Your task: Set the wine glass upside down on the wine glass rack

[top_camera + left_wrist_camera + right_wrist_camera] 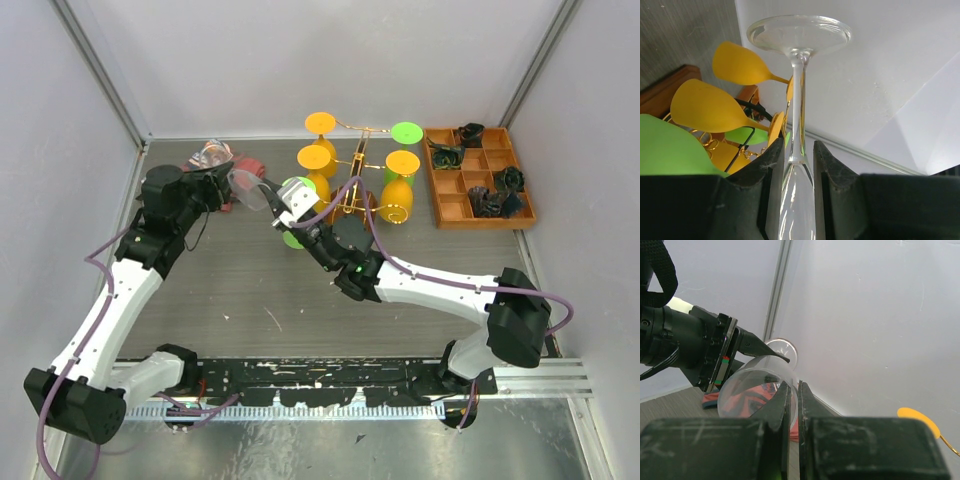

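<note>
The clear wine glass (250, 190) is held in the air left of the wine glass rack (356, 192), a gold wire stand hung with orange and green glasses. My left gripper (224, 186) is shut on the glass where stem meets bowl. In the left wrist view the stem (798, 95) rises from between my left gripper's (799, 155) fingers to the foot at the top. My right gripper (273, 203) is nearly closed on the bowl's rim. In the right wrist view the rim wall passes between my right gripper's (794, 390) fingers, with the bowl (747, 387) to their left.
An orange compartment tray (437, 188) with dark items stands at the back right. A red and white packet (214, 156) lies at the back left behind the left gripper. White walls close in the back and sides. A green glass (292, 238) sits under the right wrist.
</note>
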Robot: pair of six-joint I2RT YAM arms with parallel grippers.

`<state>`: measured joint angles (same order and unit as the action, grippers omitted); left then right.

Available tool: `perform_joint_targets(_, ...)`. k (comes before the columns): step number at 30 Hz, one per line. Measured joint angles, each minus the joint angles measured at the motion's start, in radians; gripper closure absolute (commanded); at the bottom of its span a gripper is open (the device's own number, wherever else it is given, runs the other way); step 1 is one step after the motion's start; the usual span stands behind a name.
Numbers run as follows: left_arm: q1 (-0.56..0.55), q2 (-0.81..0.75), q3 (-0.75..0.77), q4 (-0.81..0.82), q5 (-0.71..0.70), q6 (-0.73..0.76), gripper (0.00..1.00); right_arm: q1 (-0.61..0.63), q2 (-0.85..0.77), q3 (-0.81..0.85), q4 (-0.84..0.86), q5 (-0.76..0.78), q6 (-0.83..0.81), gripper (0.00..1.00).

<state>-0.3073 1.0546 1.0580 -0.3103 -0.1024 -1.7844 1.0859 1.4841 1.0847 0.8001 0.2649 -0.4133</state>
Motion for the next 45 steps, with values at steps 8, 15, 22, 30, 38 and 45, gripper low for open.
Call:
perform_joint_targets(8, 0.0, 0.01, 0.001, 0.017, -0.011, 0.021, 1.0, 0.0, 0.0, 0.006, -0.012, 0.011, -0.008, 0.98)
perform_joint_targets(15, -0.002, 0.071, 0.029, 0.05, -0.008, 0.087, 1.0, -0.007, 0.0, 0.006, -0.024, 0.039, -0.028, 0.98)
perform_joint_targets(22, -0.004, 0.12, 0.074, 0.076, 0.003, 0.142, 1.0, -0.014, -0.01, 0.006, -0.024, 0.064, -0.042, 0.93)
perform_joint_targets(30, -0.009, 0.121, 0.101, 0.118, 0.009, 0.187, 1.0, -0.02, -0.036, 0.005, -0.023, 0.066, -0.048, 0.99)
perform_joint_targets(38, -0.01, 0.128, 0.101, 0.137, 0.012, 0.194, 0.89, -0.031, -0.038, -0.014, 0.003, 0.061, -0.041, 0.99)
perform_joint_targets(45, -0.01, 0.142, 0.101, 0.16, 0.026, 0.19, 0.84, -0.043, -0.042, -0.024, 0.016, 0.051, -0.021, 0.99)
